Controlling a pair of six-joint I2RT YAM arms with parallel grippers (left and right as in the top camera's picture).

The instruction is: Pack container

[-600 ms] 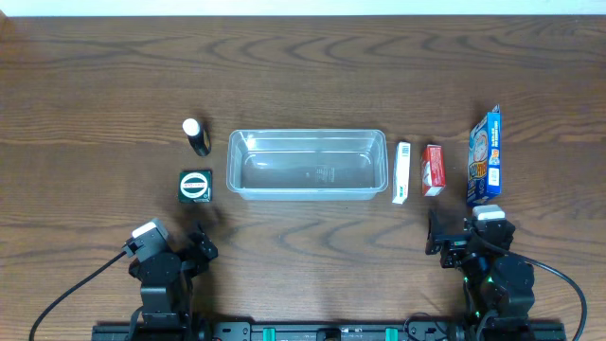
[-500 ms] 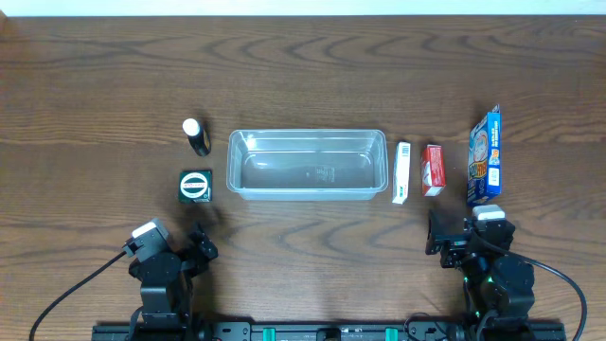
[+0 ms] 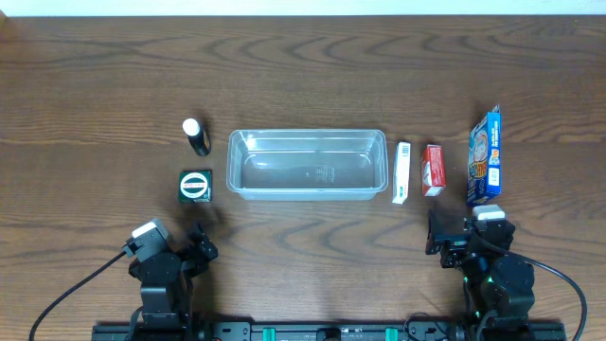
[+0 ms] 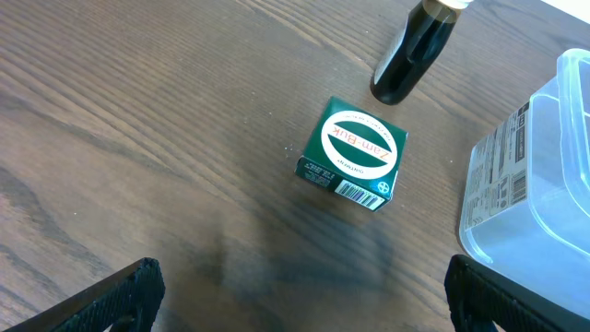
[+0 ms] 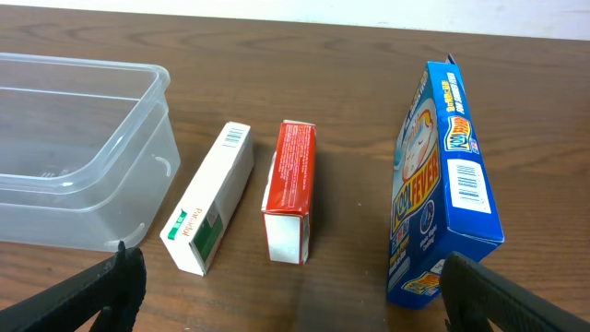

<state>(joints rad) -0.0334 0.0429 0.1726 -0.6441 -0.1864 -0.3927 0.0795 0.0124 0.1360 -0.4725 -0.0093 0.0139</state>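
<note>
The clear plastic container sits empty at the table's middle; it also shows in the left wrist view and the right wrist view. A green box and a dark bottle with a white cap lie left of it. A white-green box, a red box and a blue box lie right of it. My left gripper is open and empty near the front edge. My right gripper is open and empty in front of the boxes.
The brown wooden table stretches bare behind the row of objects. Black cables run from both grippers at the front edge.
</note>
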